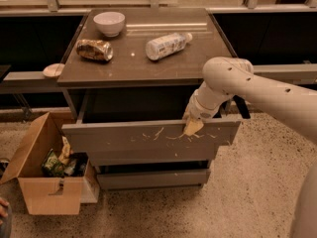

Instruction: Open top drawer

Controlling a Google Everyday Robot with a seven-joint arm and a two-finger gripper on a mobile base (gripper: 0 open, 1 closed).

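My gripper (192,126) is opening its jaws at the upper edge of the top drawer (124,139), which stands well out from under the desk (133,58) (largely open, I judge; little pulling left).

Warm, fairly dim indoor light falls from above. The desk (133,66) top carries a pale streak of glare near its far edge, and deep shadow fills the cavity beneath it. The end effector (192,127), at the upper edge of the top drawer (114,139) front, is evenly lit.
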